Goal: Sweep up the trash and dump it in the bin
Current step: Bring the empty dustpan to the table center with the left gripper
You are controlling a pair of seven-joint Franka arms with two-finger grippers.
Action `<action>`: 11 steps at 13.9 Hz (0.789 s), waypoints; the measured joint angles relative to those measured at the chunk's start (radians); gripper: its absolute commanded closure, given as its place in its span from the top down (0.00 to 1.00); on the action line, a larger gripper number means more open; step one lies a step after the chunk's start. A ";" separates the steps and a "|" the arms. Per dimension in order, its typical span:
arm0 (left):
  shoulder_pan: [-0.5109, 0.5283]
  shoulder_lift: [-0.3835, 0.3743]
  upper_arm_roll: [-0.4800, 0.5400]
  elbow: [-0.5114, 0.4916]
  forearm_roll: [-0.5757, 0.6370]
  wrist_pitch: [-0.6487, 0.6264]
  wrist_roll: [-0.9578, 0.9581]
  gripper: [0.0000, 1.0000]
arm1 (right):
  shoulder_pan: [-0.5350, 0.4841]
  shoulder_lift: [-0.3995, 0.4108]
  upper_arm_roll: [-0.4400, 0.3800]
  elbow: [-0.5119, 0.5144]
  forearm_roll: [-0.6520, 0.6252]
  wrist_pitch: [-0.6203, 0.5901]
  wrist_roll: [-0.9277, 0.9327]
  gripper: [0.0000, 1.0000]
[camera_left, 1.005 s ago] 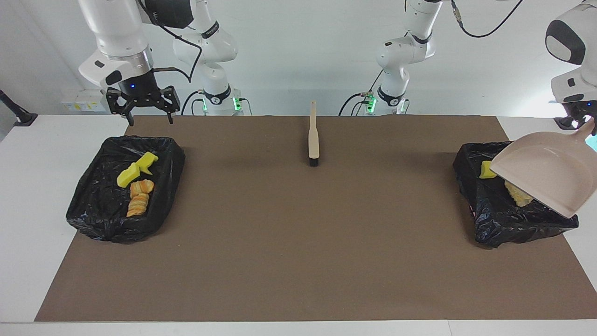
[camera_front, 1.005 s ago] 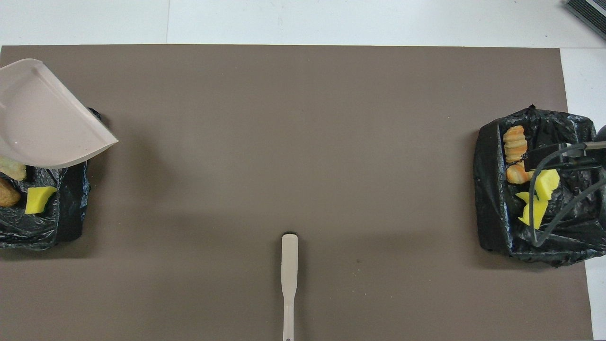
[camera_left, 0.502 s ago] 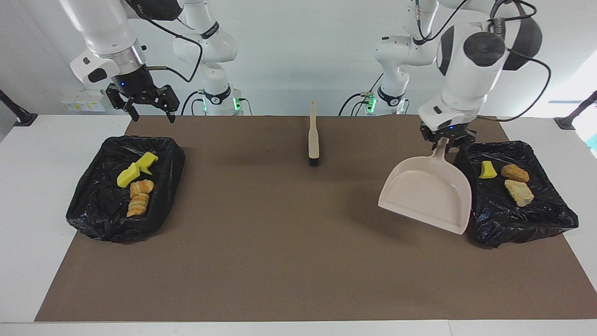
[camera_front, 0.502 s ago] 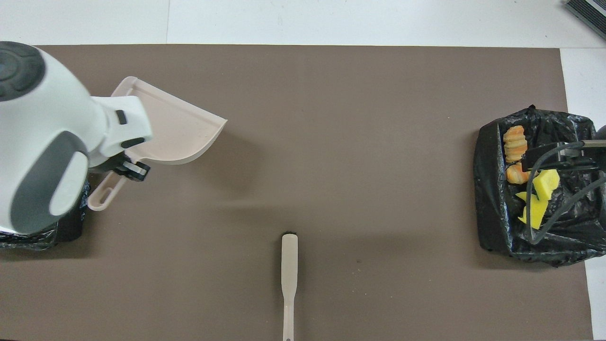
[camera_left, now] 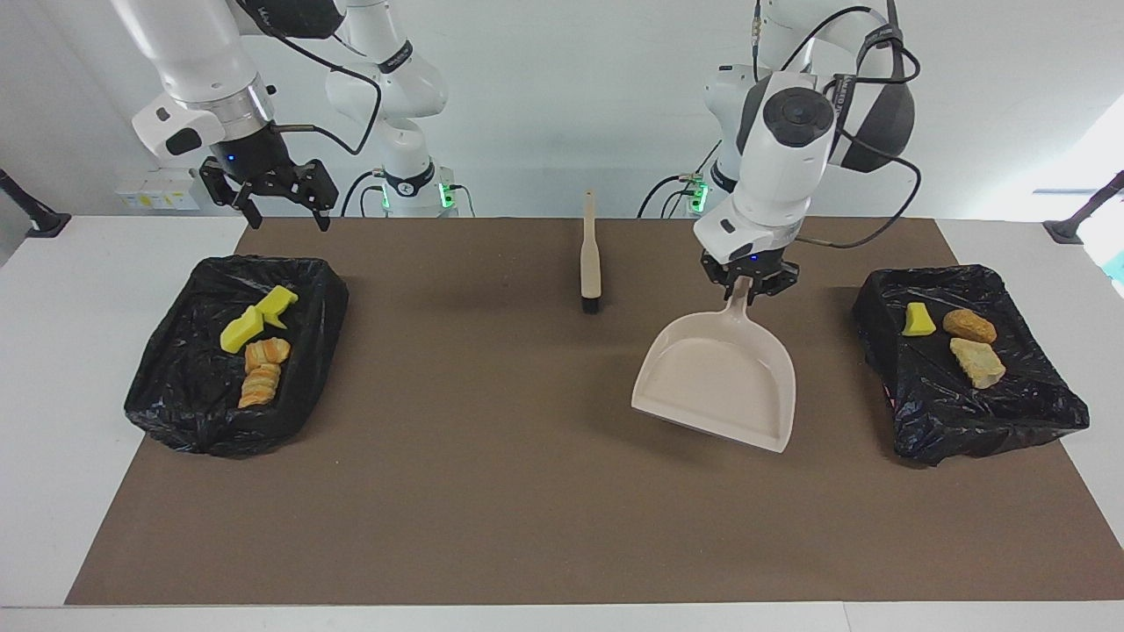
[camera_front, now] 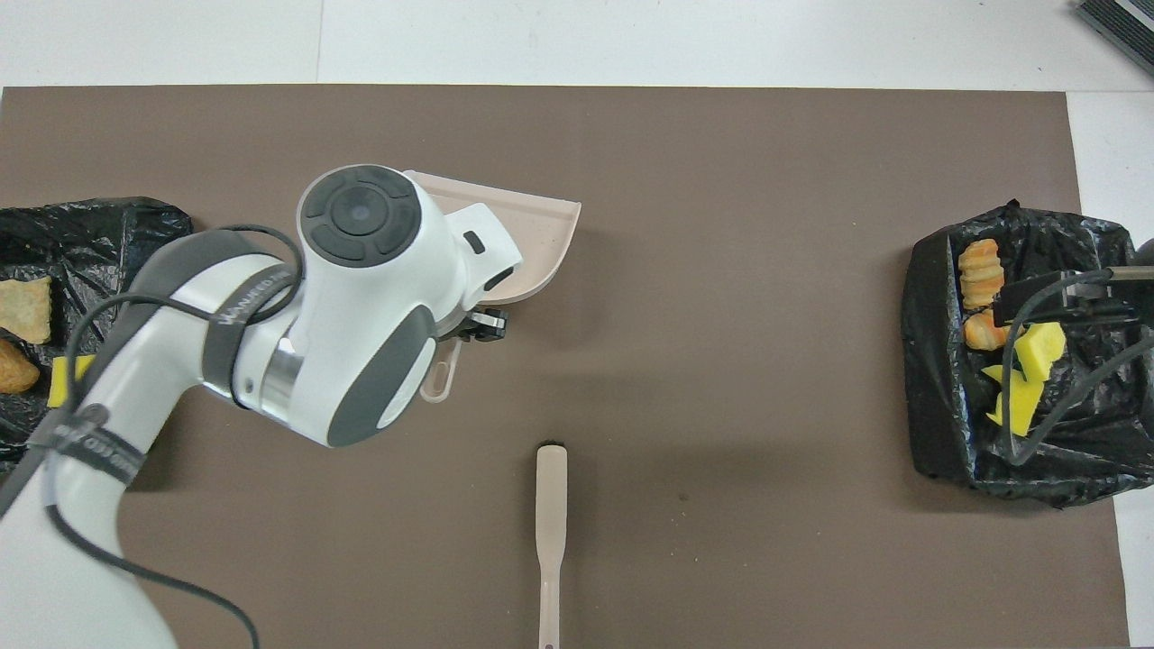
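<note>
Fingers of the left gripper (camera_left: 746,283) are clamped on the handle of the beige dustpan (camera_left: 716,379), which is held tilted above the brown mat (camera_left: 492,491), between the hand brush (camera_left: 589,254) and the bin at the left arm's end of the tabletop. Fingers of the right gripper (camera_left: 279,204) are spread apart and hold nothing; that gripper is raised over the bin at the right arm's end, and its arm is judged to be waiting.

Progress: no trash is seen on the mat, and the pan is seen empty. All seven scraps are counted inside the two black-lined bins. In the bin at the left arm's end (camera_left: 1036,421), a yellow wedge (camera_left: 918,319), an orange-brown chunk (camera_left: 969,326) and a pale tan bit (camera_left: 977,362) are noted. In the bin at the right arm's end (camera_left: 167,412), two yellow wedges (camera_left: 257,318) and two orange-brown chunks (camera_left: 262,371) are noted. Sweeping and dumping are therefore judged done; only the setting down of the dustpan appears to be left. The brush is lying flat on the mat, untouched by either gripper.

Appearance of the trash: small, lumpy, foam-like pieces, each far smaller than the pan, resting loosely on the crinkled black liner.
</note>
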 measured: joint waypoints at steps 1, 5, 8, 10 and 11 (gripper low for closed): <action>-0.019 0.027 0.001 0.001 -0.011 0.033 -0.044 0.00 | 0.000 0.000 0.000 0.000 0.000 0.000 0.000 1.00; -0.070 0.081 0.003 0.008 -0.016 0.091 -0.121 0.00 | 0.000 0.000 0.000 0.000 0.001 0.000 0.000 1.00; -0.102 0.112 0.004 0.013 -0.008 0.114 -0.190 0.00 | 0.000 0.000 0.000 0.000 0.001 0.000 0.000 1.00; -0.117 0.144 0.004 0.033 0.003 0.128 -0.226 0.00 | 0.000 0.000 0.000 0.000 0.001 0.000 0.000 1.00; -0.120 0.154 0.005 0.041 0.004 0.129 -0.232 0.00 | 0.000 0.000 0.000 0.000 0.001 0.000 0.000 1.00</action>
